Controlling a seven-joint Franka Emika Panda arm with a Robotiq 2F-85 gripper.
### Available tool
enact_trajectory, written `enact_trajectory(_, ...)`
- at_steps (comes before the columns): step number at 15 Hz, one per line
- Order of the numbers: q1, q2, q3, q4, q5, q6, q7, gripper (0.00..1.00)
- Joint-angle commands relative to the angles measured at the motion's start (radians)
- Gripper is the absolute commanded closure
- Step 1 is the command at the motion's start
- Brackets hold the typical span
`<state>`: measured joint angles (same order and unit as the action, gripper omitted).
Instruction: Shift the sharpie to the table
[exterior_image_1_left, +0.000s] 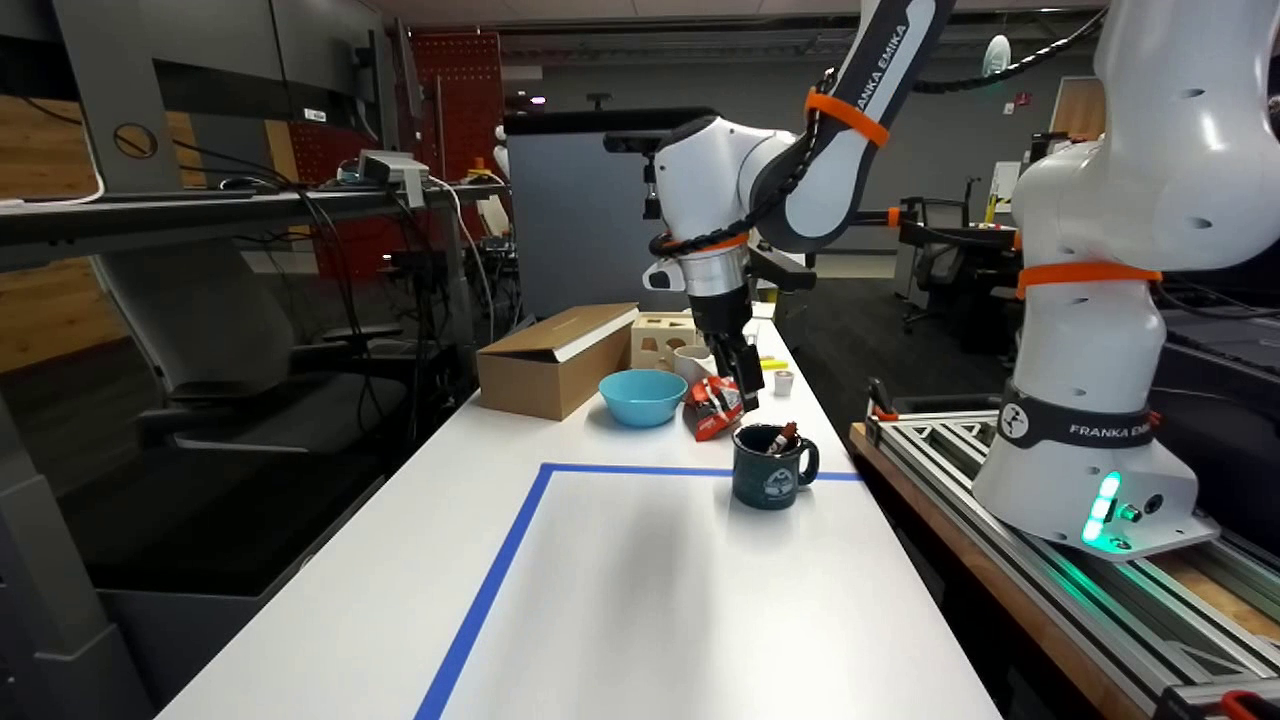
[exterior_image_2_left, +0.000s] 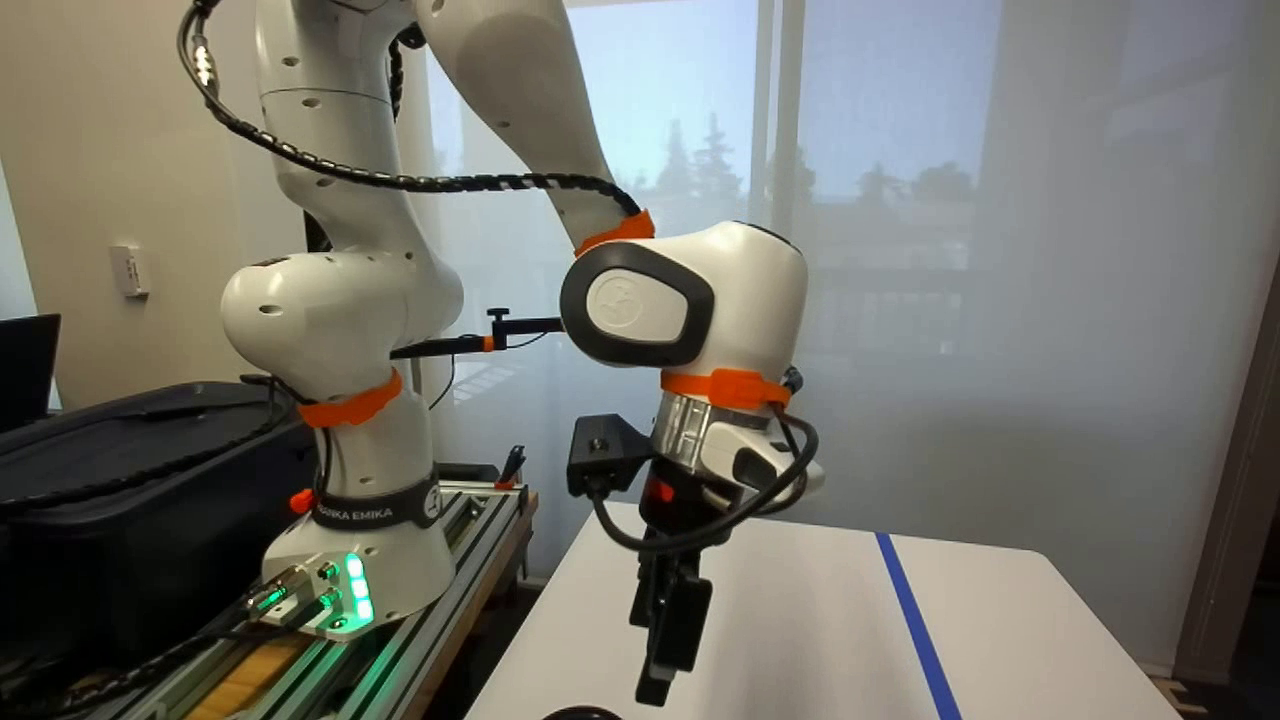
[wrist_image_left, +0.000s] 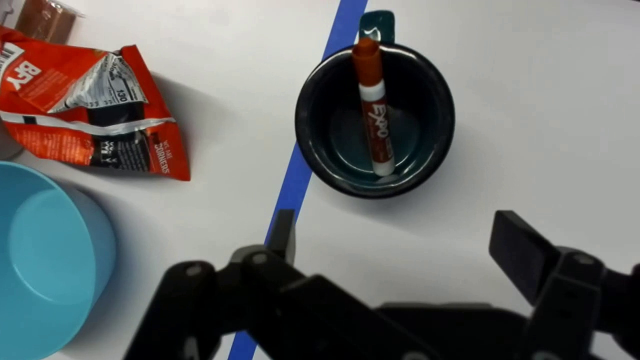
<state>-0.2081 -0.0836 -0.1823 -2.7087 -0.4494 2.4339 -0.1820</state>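
Observation:
The sharpie is a slim marker with a brown-red cap and white ends. It leans inside the dark green mug, cap end up by the handle, in the wrist view (wrist_image_left: 376, 117) and an exterior view (exterior_image_1_left: 783, 438). The mug stands upright on the blue tape line in the wrist view (wrist_image_left: 442, 150) and an exterior view (exterior_image_1_left: 752, 488). The white table shows in both exterior views (exterior_image_1_left: 610, 600) (exterior_image_2_left: 800, 640). My gripper is open and empty above the table, beside the mug and apart from it, in the wrist view (wrist_image_left: 393, 225) and both exterior views (exterior_image_1_left: 748, 395) (exterior_image_2_left: 668, 680).
A blue bowl (exterior_image_1_left: 643, 408) (wrist_image_left: 97, 240) and a red snack bag (exterior_image_1_left: 708, 410) (wrist_image_left: 45, 90) lie near the mug. Behind stand a cardboard box (exterior_image_1_left: 525, 382), a wooden box (exterior_image_1_left: 650, 340), a white mug (exterior_image_1_left: 690, 362) and a small white cup (exterior_image_1_left: 783, 384).

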Motion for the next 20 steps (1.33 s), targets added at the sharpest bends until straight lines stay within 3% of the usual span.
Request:
enact_trajectory(1, 0.001, 0.006, -0.003, 0.001, 0.002, 0.000, -0.003, 0.00)
enact_trajectory(13, 0.046, 0.254, 0.020, 0.152, 0.012, -0.057, 0.123, 0.00)
enact_trajectory(20, 0.037, 0.382, 0.033, 0.257, 0.073, -0.239, -0.058, 0.00)
